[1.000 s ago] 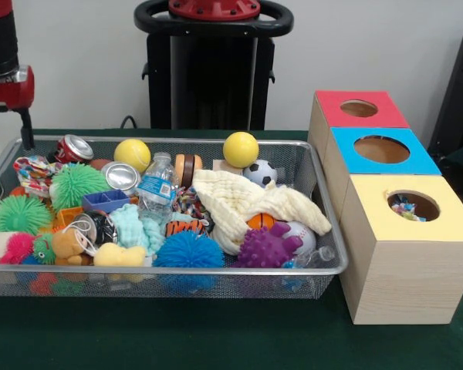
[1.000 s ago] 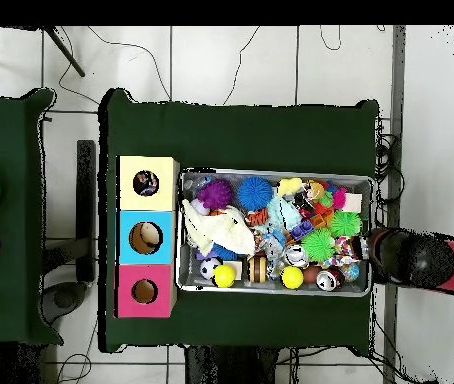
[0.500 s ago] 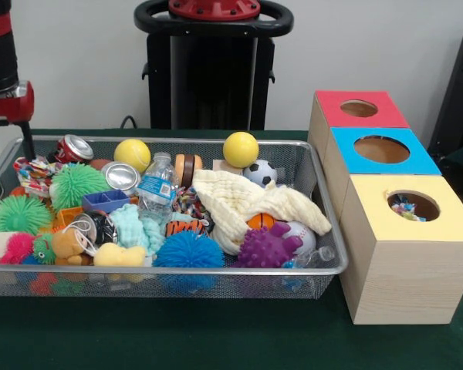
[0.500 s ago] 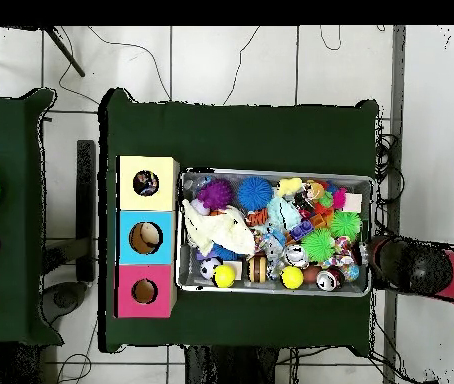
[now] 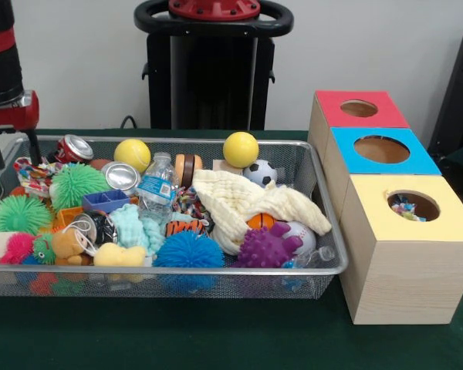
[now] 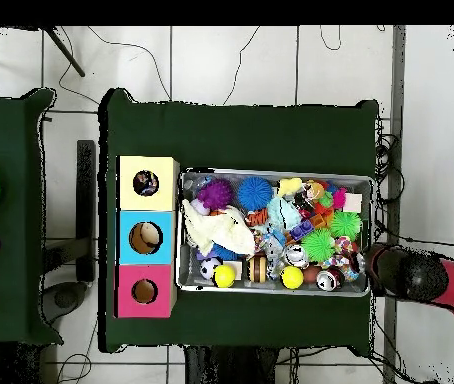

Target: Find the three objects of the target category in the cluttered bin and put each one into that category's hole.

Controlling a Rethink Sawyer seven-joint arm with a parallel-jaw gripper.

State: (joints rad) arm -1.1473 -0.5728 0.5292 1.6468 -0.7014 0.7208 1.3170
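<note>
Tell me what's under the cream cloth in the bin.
Under the cream cloth, an orange ball and a baseball peek out at its front edge. Anything deeper beneath is covered.

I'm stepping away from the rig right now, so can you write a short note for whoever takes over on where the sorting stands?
Gripper: at the left end of the wire mesh bin in the front view, above the rim, holding nothing visible; it is open.
Bin: still full of clutter, including two yellow balls, a cream cloth and a clear water bottle.
Boxes: the yellow-topped wooden box has colourful items showing in its hole; the blue-topped box and red-topped box holes look empty.
Left: how many target objects remain cannot be told; nothing is in transit.
</note>
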